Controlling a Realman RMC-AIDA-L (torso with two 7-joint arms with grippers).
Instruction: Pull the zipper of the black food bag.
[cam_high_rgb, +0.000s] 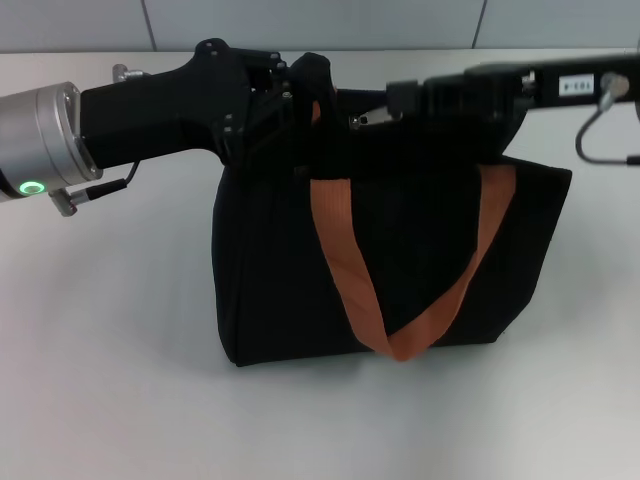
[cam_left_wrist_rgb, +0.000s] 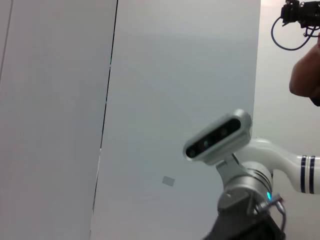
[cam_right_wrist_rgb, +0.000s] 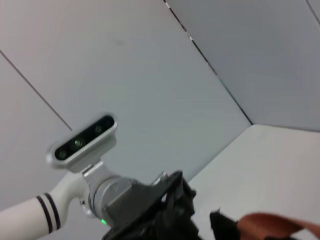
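The black food bag (cam_high_rgb: 400, 260) stands upright in the middle of the table in the head view, with an orange-brown strap (cam_high_rgb: 350, 270) hanging down its front. My left gripper (cam_high_rgb: 305, 95) reaches in from the left and grips the bag's top left corner. My right gripper (cam_high_rgb: 372, 118) comes in from the right over the bag's top edge and is shut on the small silver zipper (cam_high_rgb: 362, 121). The right wrist view shows the left gripper (cam_right_wrist_rgb: 165, 215) beside a bit of strap (cam_right_wrist_rgb: 275, 225).
The white table (cam_high_rgb: 110, 340) lies all around the bag, with a grey panelled wall behind it. A loop of cable (cam_high_rgb: 600, 135) hangs from the right arm. The other arm's wrist camera (cam_left_wrist_rgb: 217, 137) appears in both wrist views.
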